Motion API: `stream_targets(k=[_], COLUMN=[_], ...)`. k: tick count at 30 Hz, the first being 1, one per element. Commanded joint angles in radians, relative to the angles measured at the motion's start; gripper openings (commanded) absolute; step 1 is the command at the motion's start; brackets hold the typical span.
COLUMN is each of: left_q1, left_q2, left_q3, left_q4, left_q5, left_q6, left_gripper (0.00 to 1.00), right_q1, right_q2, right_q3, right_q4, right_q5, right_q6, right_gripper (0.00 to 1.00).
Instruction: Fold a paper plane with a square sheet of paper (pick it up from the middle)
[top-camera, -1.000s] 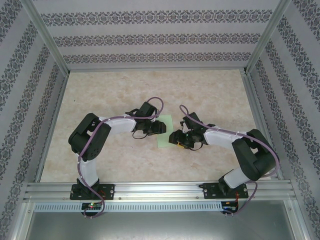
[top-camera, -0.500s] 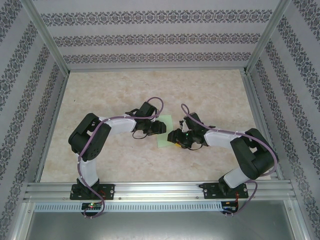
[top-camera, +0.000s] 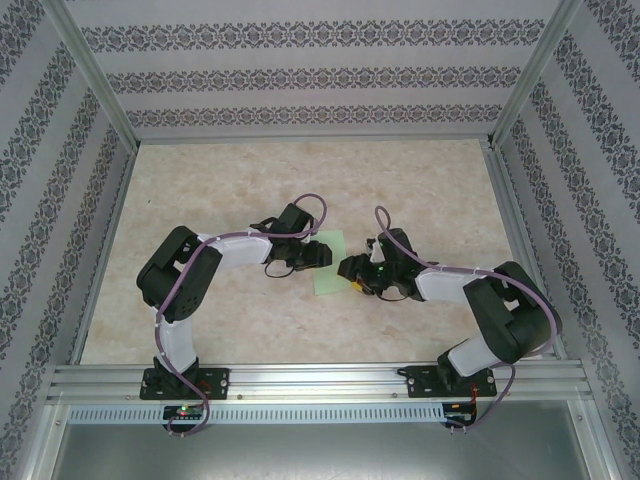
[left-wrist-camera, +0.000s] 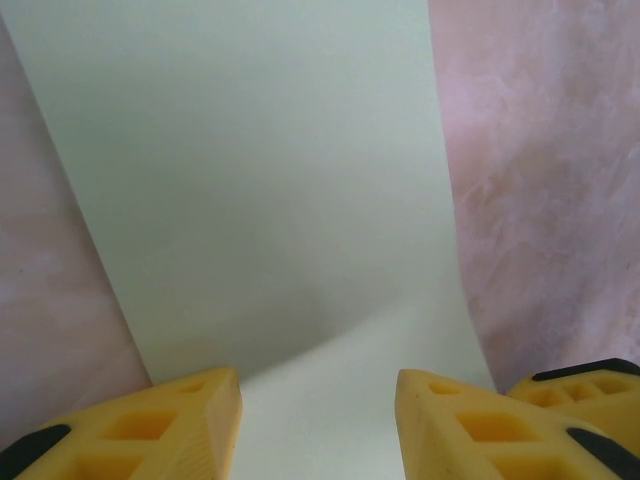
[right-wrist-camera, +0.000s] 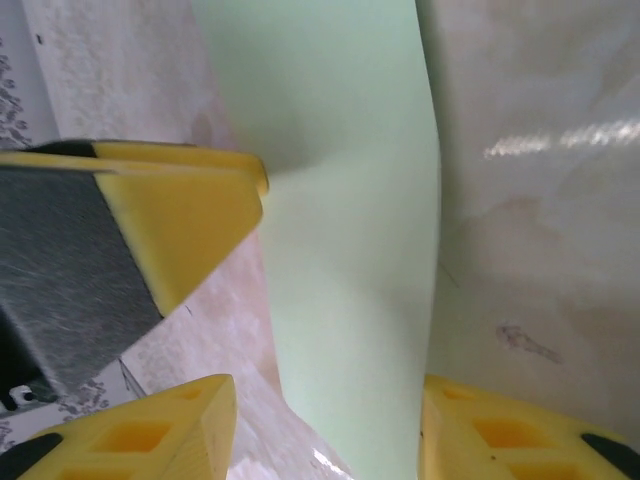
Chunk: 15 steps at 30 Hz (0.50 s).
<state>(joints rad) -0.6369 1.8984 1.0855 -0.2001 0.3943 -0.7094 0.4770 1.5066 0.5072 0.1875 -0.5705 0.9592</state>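
The square sheet of paper (top-camera: 329, 283) lies on the middle of the table as a narrow pale green strip running away from the arms. My left gripper (top-camera: 322, 252) hovers at its left edge and my right gripper (top-camera: 348, 268) at its right edge, tips nearly meeting. In the left wrist view the paper (left-wrist-camera: 250, 180) passes under my left gripper (left-wrist-camera: 318, 385), whose jaws stand apart on nothing. The right wrist view has the strip (right-wrist-camera: 340, 200) under my open right gripper (right-wrist-camera: 325, 395), with a left finger (right-wrist-camera: 180, 230) close by. The paper plane is out of view.
The marbled table (top-camera: 420, 180) is bounded by patterned walls on three sides and an aluminium rail (top-camera: 320, 378) at the near edge, where both arm bases are bolted. In the left wrist view a right finger (left-wrist-camera: 585, 385) pokes in at the lower right.
My right wrist has swung and risen a little at the paper's right edge, its jaws slightly narrower. The left arm and the paper have stayed put.
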Motion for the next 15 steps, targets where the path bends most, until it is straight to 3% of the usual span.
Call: stream_targets(k=[1, 15], left_q1=[0.01, 0.011], left_q2=[0.02, 0.021], left_q3=[-0.026, -0.029], left_q4=[-0.029, -0.022], left_q5=[-0.032, -0.026], left_q6=[-0.002, -0.005], left_gripper=[0.47, 0.47], right_q1=[-0.015, -0.003], right_q2=[-0.028, 0.02], right_q3=[-0.016, -0.026], right_q4=[0.068, 0.032], right_q5=[0.003, -0.035], right_q6=[0.024, 0.082], right_gripper=[0.48, 0.42])
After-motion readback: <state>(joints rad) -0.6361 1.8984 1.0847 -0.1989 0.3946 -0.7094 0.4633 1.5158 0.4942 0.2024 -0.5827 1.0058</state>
